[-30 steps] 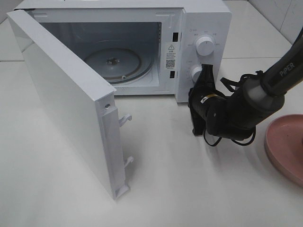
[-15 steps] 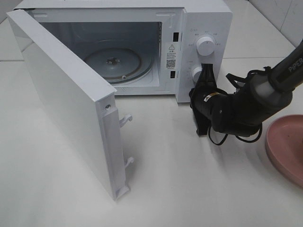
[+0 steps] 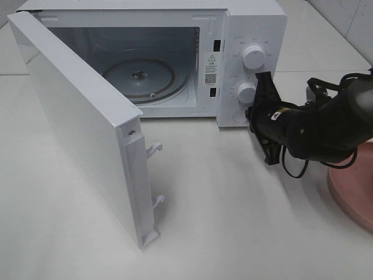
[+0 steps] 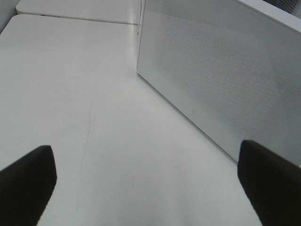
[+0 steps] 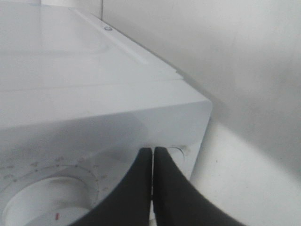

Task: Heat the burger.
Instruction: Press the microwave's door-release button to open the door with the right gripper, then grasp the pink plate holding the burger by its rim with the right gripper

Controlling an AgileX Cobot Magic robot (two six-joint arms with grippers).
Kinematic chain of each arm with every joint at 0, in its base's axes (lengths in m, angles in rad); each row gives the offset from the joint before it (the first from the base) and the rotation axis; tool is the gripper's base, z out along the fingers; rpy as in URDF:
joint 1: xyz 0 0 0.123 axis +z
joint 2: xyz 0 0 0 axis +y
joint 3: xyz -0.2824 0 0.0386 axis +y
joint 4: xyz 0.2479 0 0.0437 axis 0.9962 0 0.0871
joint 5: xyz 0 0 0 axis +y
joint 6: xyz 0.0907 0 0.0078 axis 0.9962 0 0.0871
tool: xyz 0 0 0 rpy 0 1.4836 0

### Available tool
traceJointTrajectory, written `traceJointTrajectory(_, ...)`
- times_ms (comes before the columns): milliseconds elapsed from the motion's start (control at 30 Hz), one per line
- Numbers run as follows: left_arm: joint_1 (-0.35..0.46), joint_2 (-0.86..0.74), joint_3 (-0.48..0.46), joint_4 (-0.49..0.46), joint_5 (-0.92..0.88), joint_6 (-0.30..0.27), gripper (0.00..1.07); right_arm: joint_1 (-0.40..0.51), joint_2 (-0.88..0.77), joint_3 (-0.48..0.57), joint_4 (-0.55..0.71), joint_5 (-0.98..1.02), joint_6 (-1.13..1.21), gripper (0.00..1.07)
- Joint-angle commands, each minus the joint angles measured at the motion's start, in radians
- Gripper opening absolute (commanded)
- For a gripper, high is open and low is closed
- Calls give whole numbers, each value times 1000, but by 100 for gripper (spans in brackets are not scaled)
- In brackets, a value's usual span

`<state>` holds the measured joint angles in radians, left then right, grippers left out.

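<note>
Right claw [image 5: 153,154] pinched empty near microwave [image 3: 252,26]; left claw [image 4: 145,148] wide; white table [image 3: 233,221], perhaps seamed.

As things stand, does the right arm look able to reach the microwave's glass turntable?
Probably yes: the door stands wide open, and nothing shows between the right gripper, shut beside the lower knob, and the turntable.

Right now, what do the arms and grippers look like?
Right arm: bulky glossy black housing, grey link behind, looped black cables, small yellow-white label. Right gripper: slim black tapered fingers. Left gripper: only two blunt black fingers show.
</note>
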<state>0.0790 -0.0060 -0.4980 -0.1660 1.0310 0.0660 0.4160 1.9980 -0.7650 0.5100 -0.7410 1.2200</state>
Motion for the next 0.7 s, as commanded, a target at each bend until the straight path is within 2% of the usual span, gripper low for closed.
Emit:
traceJointTrajectory(33,2,-17,2,-3,-2,-4,100,-5,-46,28,-3,78,-91,0)
traceJointTrajectory(267,2,-17,2,-3,-2,-4,100,-5,-139,53,-3,218,-278,0)
traceJointTrajectory(333,2,-17,2,-3,-2,-4,100,-7,-205,57,-3,360,-466,0)
traceJointTrajectory(467,2,-17,2,-3,-2,-4,100,-8,-255,57,-4,474,-624,0)
traceJointTrajectory(533,2,-17,2,-3,-2,-4,100,-8,-297,57,-4,596,-788,0)
traceJointTrajectory(700,2,-17,2,-3,-2,-4,100,-8,-342,55,-8,755,-969,0)
